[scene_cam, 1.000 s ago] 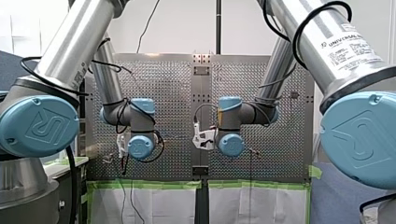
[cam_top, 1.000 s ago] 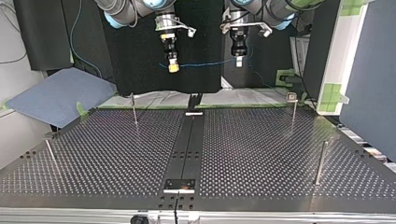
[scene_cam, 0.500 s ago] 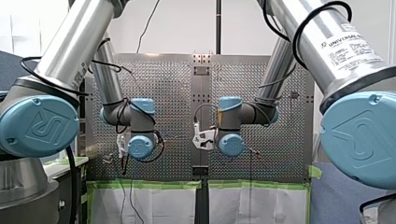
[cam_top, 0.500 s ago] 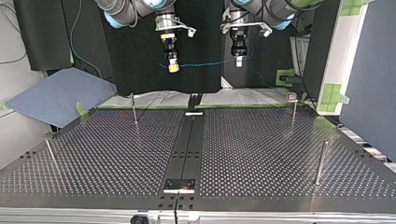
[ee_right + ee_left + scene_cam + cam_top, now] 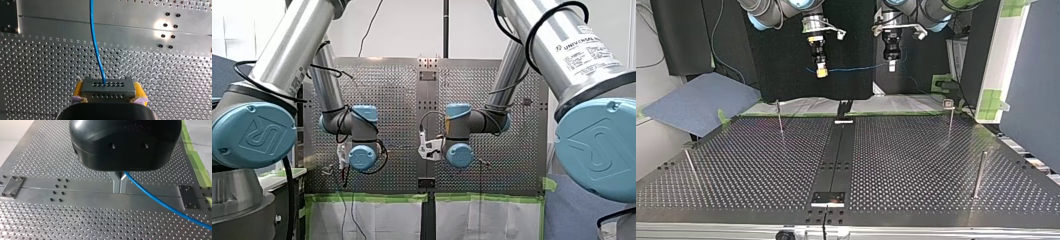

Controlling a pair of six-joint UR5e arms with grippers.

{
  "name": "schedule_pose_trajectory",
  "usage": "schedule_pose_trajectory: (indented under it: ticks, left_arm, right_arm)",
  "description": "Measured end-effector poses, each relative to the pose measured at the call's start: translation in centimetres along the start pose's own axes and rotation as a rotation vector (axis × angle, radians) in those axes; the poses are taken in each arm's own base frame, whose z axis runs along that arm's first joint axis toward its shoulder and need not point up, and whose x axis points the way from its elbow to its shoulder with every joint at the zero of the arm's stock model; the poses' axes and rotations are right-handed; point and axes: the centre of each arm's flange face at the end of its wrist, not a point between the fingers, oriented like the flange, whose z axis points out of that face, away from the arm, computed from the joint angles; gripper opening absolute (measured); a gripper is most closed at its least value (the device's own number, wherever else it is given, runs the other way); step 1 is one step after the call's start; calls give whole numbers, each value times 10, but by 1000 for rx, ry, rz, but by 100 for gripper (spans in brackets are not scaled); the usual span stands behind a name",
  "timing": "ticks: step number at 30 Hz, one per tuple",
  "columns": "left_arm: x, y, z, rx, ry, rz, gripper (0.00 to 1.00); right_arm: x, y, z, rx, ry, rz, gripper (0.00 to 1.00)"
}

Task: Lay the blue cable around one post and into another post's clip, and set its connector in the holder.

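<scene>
A perforated metal table (image 5: 916, 160) is shown in the top view, divided down its middle by a smooth dark strip (image 5: 838, 150) in which a few bolt holes are drilled. A small plate (image 5: 828, 198) is fixed at the strip's near end and a pale bracket (image 5: 843, 121) at its far end. Four posts are set upright in the perforated field. A thin post (image 5: 779, 117) and a short post (image 5: 690, 165) are placed at the view's left, a clip-topped post (image 5: 950, 117) and a thicker post (image 5: 979, 174) at its right. Green tape (image 5: 796, 114) is laid along the far edge.
</scene>
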Motion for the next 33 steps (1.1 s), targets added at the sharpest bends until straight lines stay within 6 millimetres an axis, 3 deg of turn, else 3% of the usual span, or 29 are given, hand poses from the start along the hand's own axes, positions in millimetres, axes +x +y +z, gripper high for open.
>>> schedule_pose_trajectory:
  ticks: [14,15,24,33]
  left_arm:
    - [0,0,0,0,0,0,0]
    - [0,0,0,0,0,0,13]
    - [0,-1,0,1,-1,2,13]
    - [21,-4,-7,16,39,33,13]
  right_arm:
    - [0,0,0,0,0,0,0]
    - [0,0,0,0,0,0,0]
    - [0,0,0,1,-3,-1,0]
    - [-1,0,-1,3,-14,-4,0]
